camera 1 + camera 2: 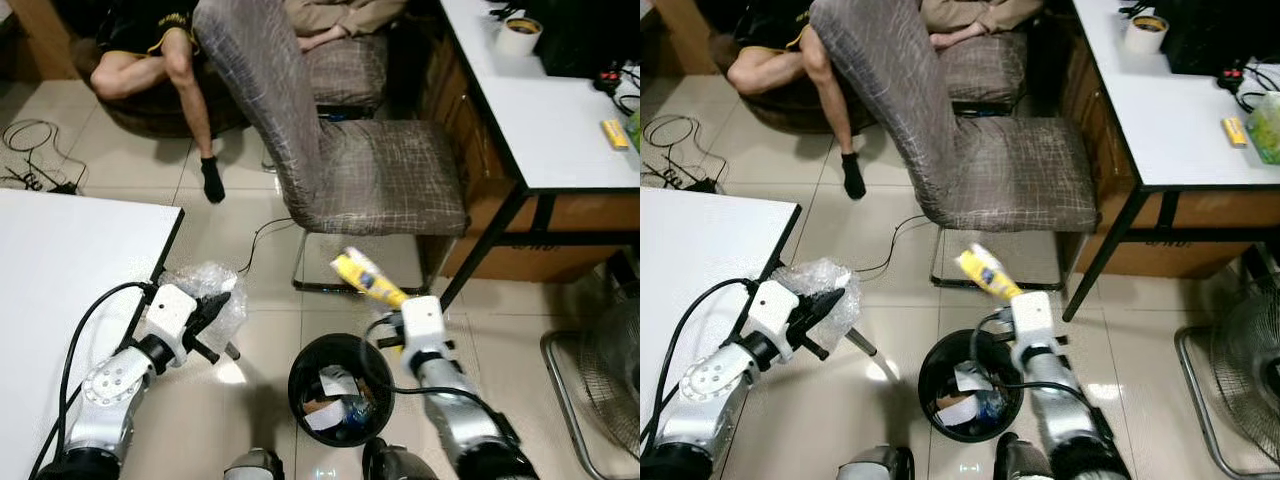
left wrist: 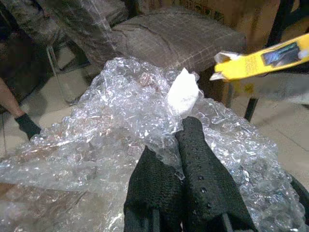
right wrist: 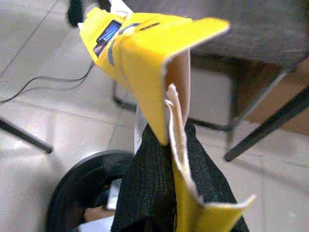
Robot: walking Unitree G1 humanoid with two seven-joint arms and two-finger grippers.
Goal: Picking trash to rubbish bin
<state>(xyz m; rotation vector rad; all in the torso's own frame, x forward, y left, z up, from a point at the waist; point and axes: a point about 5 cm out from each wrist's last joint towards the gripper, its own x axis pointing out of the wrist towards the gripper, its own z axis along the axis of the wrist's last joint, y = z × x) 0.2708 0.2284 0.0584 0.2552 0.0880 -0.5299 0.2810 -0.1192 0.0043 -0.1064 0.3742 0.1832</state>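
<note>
We see a torn yellow carton (image 1: 368,279) raised at one o'clock above the round black bin (image 1: 341,389), which holds paper scraps; crumpled clear bubble wrap (image 1: 211,296) hangs at ten o'clock.

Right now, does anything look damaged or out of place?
The yellow box shut in the right gripper is torn open and flattened. The left gripper pinches crumpled bubble wrap. Both are held beside the bin, not over it.
</note>
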